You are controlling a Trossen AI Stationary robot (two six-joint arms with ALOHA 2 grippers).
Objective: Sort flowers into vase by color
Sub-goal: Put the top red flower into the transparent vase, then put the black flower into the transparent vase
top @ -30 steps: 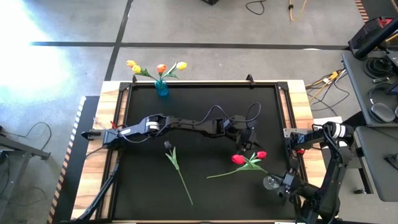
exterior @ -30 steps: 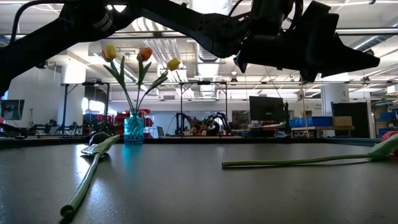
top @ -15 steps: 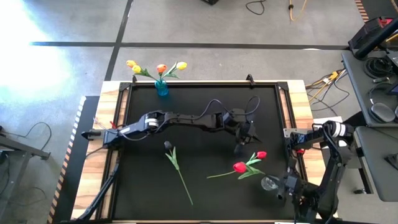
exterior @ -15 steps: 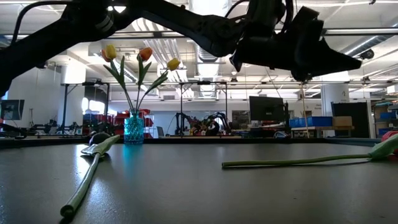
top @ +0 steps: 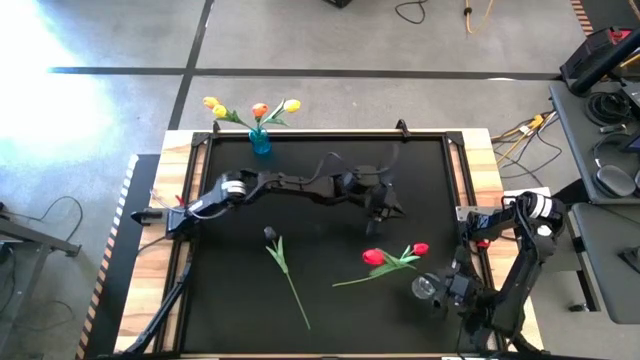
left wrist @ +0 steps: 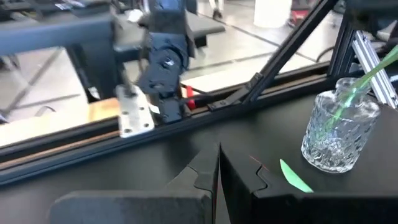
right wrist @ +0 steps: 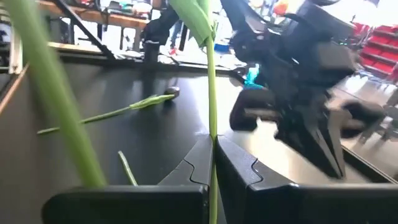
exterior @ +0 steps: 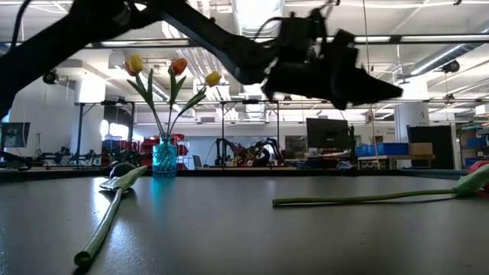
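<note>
Overhead view straight down on the bench (top: 320, 160), low view level across it, both sharing the blue vase (top: 260, 142).

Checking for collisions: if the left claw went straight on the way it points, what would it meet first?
The shut left claw would probably touch the bare black tabletop first, short of the edge rail; the glass vase sits aside.

We are in a robotics lab: monitors (exterior: 327, 134), red storage bins (right wrist: 374, 46) and exposed ceiling pipes (exterior: 200, 61).
</note>
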